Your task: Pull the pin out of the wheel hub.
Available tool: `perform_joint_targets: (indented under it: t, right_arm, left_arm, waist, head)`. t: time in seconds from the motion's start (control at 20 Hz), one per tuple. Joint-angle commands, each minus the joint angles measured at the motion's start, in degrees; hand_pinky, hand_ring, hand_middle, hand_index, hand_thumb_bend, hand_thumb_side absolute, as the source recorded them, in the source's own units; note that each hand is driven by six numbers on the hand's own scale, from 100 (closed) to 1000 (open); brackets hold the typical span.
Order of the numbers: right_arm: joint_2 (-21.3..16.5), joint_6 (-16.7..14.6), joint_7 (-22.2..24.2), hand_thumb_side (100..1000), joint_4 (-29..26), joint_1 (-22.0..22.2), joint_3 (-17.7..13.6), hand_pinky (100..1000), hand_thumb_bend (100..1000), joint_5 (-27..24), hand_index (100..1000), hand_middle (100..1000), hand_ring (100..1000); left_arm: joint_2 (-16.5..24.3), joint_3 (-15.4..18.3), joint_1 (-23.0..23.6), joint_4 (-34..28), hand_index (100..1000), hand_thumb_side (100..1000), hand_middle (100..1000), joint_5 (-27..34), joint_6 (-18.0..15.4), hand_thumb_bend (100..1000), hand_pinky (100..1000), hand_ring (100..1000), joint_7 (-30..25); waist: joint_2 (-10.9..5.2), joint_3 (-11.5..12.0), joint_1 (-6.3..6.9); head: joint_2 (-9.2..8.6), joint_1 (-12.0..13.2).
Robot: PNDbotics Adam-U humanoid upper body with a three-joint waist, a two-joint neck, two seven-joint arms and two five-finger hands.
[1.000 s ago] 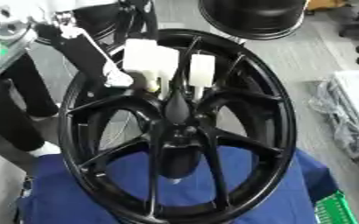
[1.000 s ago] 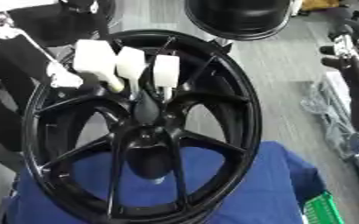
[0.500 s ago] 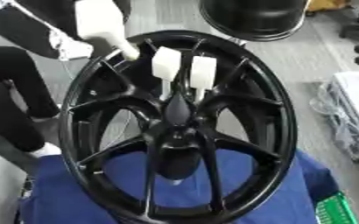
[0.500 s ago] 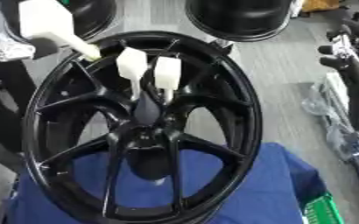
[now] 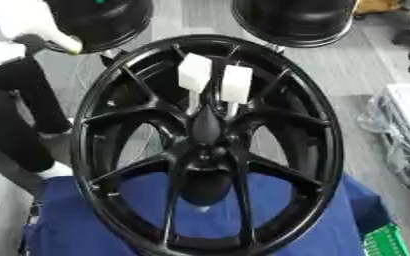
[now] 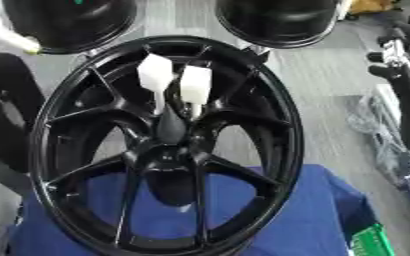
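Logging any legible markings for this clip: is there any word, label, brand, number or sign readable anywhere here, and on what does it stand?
None can be read.
Black wheel: no lettering shows on rim, spokes or hub.
Two white pin handles: plain, no print.
Green item at the lower right corner: pale marks, too blurred to read.
Blue cloth: no text.

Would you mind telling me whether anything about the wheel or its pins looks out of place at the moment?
Nothing looks damaged or spilled. The black wheel rests on the blue cloth, with two white-headed pins standing side by side in the hub, both leaning slightly apart. A white object shows at the upper left, clear of the wheel; what holds it cannot be made out.
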Motion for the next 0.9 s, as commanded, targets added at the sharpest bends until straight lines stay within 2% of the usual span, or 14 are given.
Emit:
perform_joint_targets:
  t: [0.05, 0.25, 0.3, 0.4, 0.45, 0.5, 0.55, 0.6, 0.7, 0.8, 0.9]
  right_arm:
    - [-1.4, -0.2, -0.5, 583, -1.1, -0.3, -1.0, 759, 100, 0.1, 863, 753, 744]
    - [-1.4, -0.2, -0.9, 584, -1.1, 0.2, -1.3, 759, 100, 0.1, 863, 753, 744]
    - [-1.4, -0.2, -0.9, 585, -1.2, 0.2, -1.3, 759, 100, 0.0, 863, 752, 744]
    - [-1.3, -0.2, -0.9, 587, -1.2, 0.4, -1.3, 759, 100, -0.1, 863, 752, 744]
    - [-1.3, -0.2, -1.0, 587, -1.2, 0.4, -1.4, 759, 100, -0.1, 863, 752, 744]
    - [-1.3, -0.1, -1.0, 588, -1.2, 0.5, -1.4, 759, 100, -0.1, 862, 750, 744]
    - [-1.2, -0.1, -1.0, 590, -1.3, 0.6, -1.4, 759, 100, -0.1, 860, 748, 744]
    - [-0.8, -0.1, -1.0, 593, -1.2, 0.6, -1.4, 759, 100, -0.2, 860, 748, 744]
    - [0.2, -0.1, -0.9, 595, -1.2, 0.5, -1.2, 759, 100, -0.4, 860, 749, 744]
    - [0.5, -0.2, -0.8, 594, -1.0, 0.3, -1.1, 759, 100, -0.3, 860, 749, 745]
    - [0.4, -0.2, -0.8, 592, -1.0, 0.2, -1.2, 759, 100, -0.4, 860, 749, 745]
  left_arm:
    - [1.4, 3.4, 3.3, -0.2, 442, 100, 380, -2.6, 2.2, 410, 551, 365, 3.3]
    - [-1.1, 4.7, 7.4, 2.8, 454, 100, 389, -5.5, 3.8, 424, 560, 375, 4.8]
    - [-1.4, 4.6, 8.2, 4.0, 461, 100, 393, -6.4, 3.7, 431, 548, 381, 3.8]
    - [-2.0, 4.4, 9.1, 6.6, 533, 100, 453, -8.4, 2.8, 426, 593, 437, 0.5]
    - [-2.3, 4.5, 9.4, 7.8, 668, 100, 586, -9.0, 2.3, 422, 701, 566, -1.1]
    - [-2.6, 4.7, 9.5, 9.0, 741, 100, 684, -9.5, 1.8, 397, 785, 674, -2.8]
    - [-2.8, 4.9, 9.6, 10.1, 792, 100, 743, -9.7, 1.4, 378, 836, 747, -4.3]
    - [-3.0, 5.1, 9.6, 11.2, 842, 242, 804, -9.8, 1.2, 390, 890, 807, -5.7]
    - [-3.6, 5.5, 9.6, 13.7, 880, 416, 856, -9.4, 1.0, 419, 921, 842, -7.2]
    - [-4.0, 5.9, 9.2, 15.4, 891, 519, 869, -8.8, 0.7, 467, 930, 853, -7.3]
    - [-4.1, 5.9, 9.0, 16.1, 895, 568, 871, -8.3, 0.2, 491, 930, 853, -7.1]
  waist:
    - [-0.70, 0.0, -0.31]
    - [-0.66, -0.2, -0.79]
    - [-0.62, -0.3, -0.91]
    - [-0.55, -0.5, -1.15]
    - [-0.49, -0.5, -1.25]
    - [-0.43, -0.6, -1.36]
    - [-0.37, -0.7, -1.45]
    - [-0.32, -0.8, -1.54]
    - [-0.22, -1.0, -1.67]
    - [-0.15, -1.2, -1.79]
    - [-0.11, -1.2, -1.82]
  head:
    - [-1.44, -0.1]
    - [-1.27, -0.1]
    - [-1.09, 0.0]
    - [-0.93, 0.1]
    - [-0.90, 0.2]
    - [-0.90, 0.2]
    - [-0.95, 0.2]
    - [-0.97, 0.2]
    - [-1.14, 0.1]
    - [-1.34, 0.0]
    - [-1.34, 0.1]
